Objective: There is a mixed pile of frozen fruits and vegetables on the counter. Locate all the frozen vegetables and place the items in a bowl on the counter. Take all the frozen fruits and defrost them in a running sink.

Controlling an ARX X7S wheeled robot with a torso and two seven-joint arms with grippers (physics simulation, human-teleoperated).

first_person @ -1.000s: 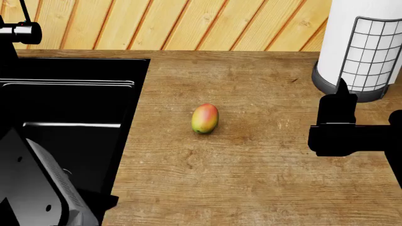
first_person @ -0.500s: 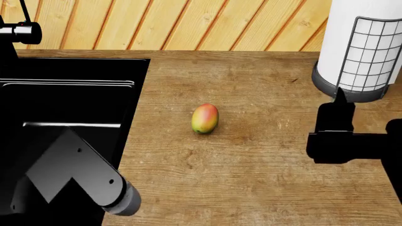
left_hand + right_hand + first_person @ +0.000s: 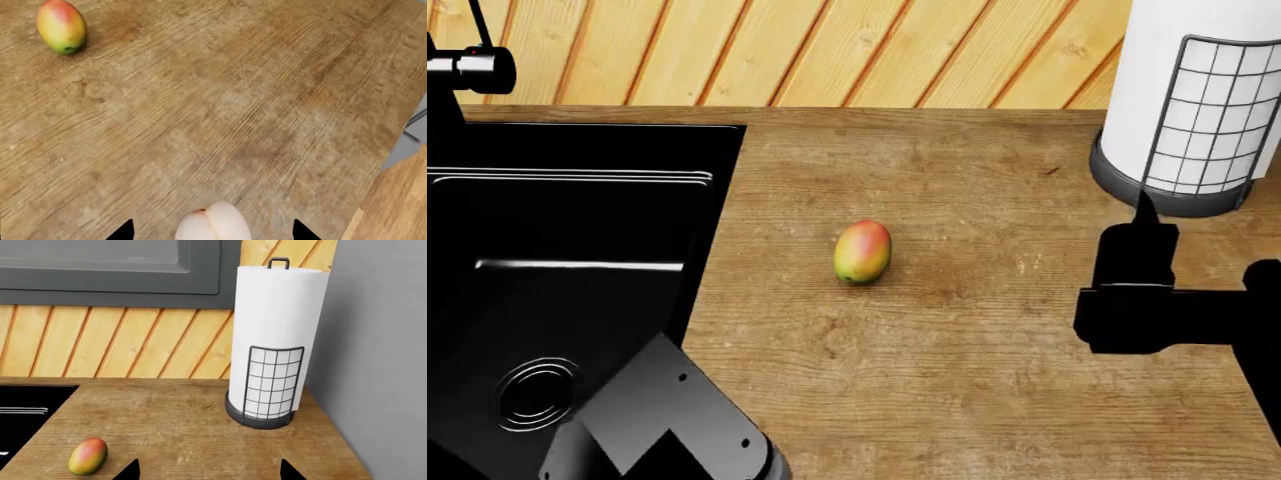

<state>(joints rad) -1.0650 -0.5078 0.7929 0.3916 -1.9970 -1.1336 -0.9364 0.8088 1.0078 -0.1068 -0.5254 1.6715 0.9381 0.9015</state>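
Observation:
A small red-yellow-green mango [image 3: 862, 251] lies alone in the middle of the wood counter [image 3: 961, 360]; both wrist views also show this mango [image 3: 61, 26] [image 3: 88, 456]. A pale cream-pink lobed fruit [image 3: 213, 223] sits between the spread tips of my left gripper [image 3: 212, 232], with a gap on each side. My right gripper [image 3: 208, 471] hovers open and empty over the counter's right part, well away from the mango. The black sink [image 3: 574, 230] is at the left. No water shows running. The frozen vegetables and the bowl are out of view.
A white paper-towel roll in a black wire-grid holder [image 3: 1201, 100] stands at the back right, just behind my right gripper [image 3: 1145, 215]. The black faucet [image 3: 467, 65] is at the sink's far corner. My left arm link [image 3: 667, 430] overhangs the sink's near right corner. A grey wall [image 3: 380, 365] bounds the counter's right end.
My left arm has swung rightward along the front edge, uncovering the sink drain. The right gripper has drifted slightly toward me. The mango has not moved.

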